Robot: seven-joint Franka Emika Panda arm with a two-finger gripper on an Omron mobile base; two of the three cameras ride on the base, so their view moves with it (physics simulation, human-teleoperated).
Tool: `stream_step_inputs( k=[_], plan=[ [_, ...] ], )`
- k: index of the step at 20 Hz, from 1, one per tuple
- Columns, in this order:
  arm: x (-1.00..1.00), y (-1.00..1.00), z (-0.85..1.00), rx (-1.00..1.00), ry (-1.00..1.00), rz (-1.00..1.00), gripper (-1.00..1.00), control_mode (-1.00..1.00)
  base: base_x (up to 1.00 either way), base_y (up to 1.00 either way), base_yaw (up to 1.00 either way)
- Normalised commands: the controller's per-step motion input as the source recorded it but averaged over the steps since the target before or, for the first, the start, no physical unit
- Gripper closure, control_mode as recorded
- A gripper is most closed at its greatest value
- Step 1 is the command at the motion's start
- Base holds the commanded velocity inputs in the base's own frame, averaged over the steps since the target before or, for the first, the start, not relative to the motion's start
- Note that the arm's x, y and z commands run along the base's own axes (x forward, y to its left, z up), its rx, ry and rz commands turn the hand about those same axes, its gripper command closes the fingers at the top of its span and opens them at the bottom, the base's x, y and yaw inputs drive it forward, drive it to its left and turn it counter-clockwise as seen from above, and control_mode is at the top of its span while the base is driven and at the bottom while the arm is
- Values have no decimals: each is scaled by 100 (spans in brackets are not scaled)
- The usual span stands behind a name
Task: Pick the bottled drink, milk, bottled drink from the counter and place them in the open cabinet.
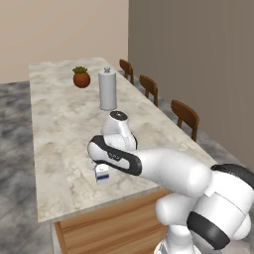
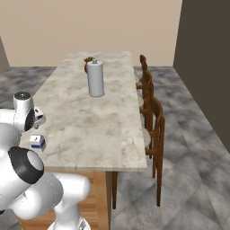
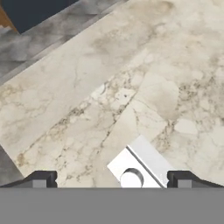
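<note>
Milk, a small white carton with blue panels and a gabled top [image 1: 101,173], stands upright on the long beige marble-look table [image 1: 59,129], close to its near edge and just under my bent forearm. In the hand view I look straight down on the carton's white roof and round cap [image 3: 139,168]: it sits between the two dark fingertips, nearer the right-hand tip than the left, with its ridge running on a diagonal across the line between them. The gripper [image 3: 111,179] has its jaws spread wide apart and holds nothing. My judgement is that the coming move turns on this offset and skew: the carton lies off-centre and askew to the jaws, so a straight descent won't suffice, and a small sideways correction and a roll of the wrist may be needed so the pads meet flat faces, not corners.

The left base view shows the carton's blue side panel and its place near the table edge. The right base view shows the carton [image 2: 37,142] beside the arm's elbow, well apart from the tall grey metal canister [image 2: 95,78] and the small potted plant in a reddish pot [image 1: 81,77] farther along the table.
</note>
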Motion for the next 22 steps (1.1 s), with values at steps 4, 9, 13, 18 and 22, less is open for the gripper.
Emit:
stream_step_inputs(
  k=[4, 9, 13, 18, 22],
  plan=[
    [34, 0, 0, -2, 11, 4, -100, -100, 0, 0, 0],
    [39, 0, 0, 0, 13, 3, -100, -100, 0, 0, 0],
    [6, 0, 0, 0, 2, 1, -100, -100, 0, 0, 0],
    [-3, 0, -4, -1, 0, 3, -100, -100, 0, 0, 0],
    [-17, -2, -13, -3, -2, 11, -100, -100, 0, 0, 0]
  ],
)
